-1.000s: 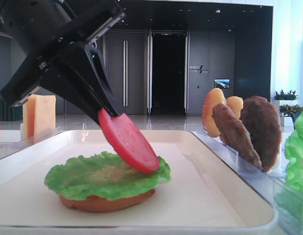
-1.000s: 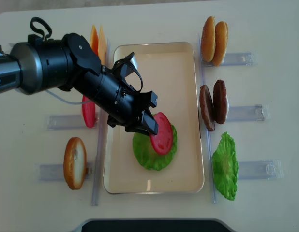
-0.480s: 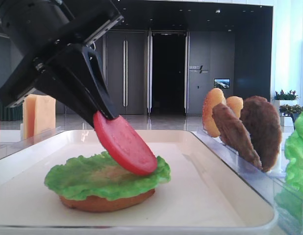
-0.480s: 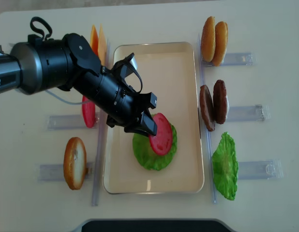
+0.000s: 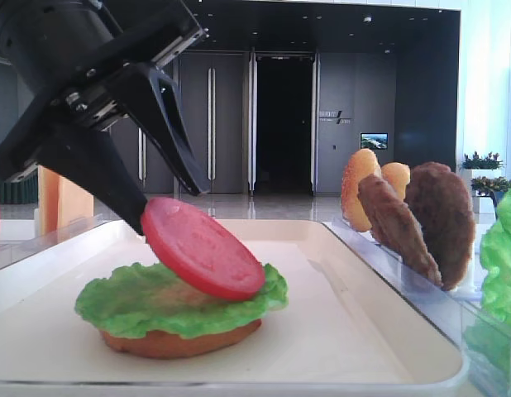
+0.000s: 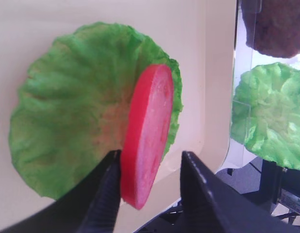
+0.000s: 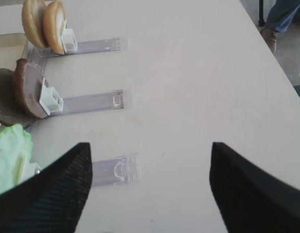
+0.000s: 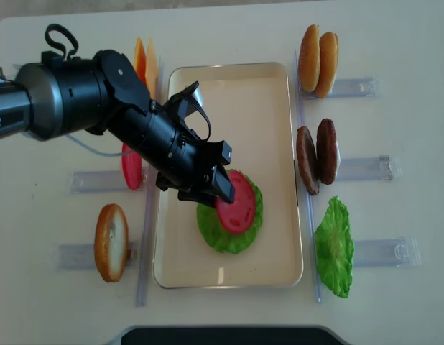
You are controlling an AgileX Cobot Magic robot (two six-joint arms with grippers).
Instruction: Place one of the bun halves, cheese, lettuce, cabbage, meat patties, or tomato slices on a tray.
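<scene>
A red tomato slice [image 5: 202,258] [image 6: 147,145] [image 8: 236,205] lies tilted on a green lettuce leaf [image 5: 140,302] [image 6: 67,126] [image 8: 222,233]. The leaf covers an orange-brown bun base [image 5: 181,341] on the cream tray [image 5: 346,331] [image 8: 265,93]. My left gripper [image 5: 171,205] [image 6: 151,158] [image 8: 218,188] straddles the slice's raised edge, open. The slice leans against one finger, and a clear gap separates it from the other. My right gripper [image 7: 150,145] hangs open over bare table with nothing between its fingers.
Right of the tray, clear holders carry two bun halves [image 8: 317,61], two meat patties [image 8: 317,154] [image 7: 19,92] and a second lettuce leaf [image 8: 333,244]. To the left stand cheese slices [image 8: 144,61], another tomato slice [image 8: 131,169] and a bun half [image 8: 111,242].
The left jaws have parted from the tomato slice. The slice has tipped lower and flatter onto the lettuce. The arm has drawn back slightly to the left.
</scene>
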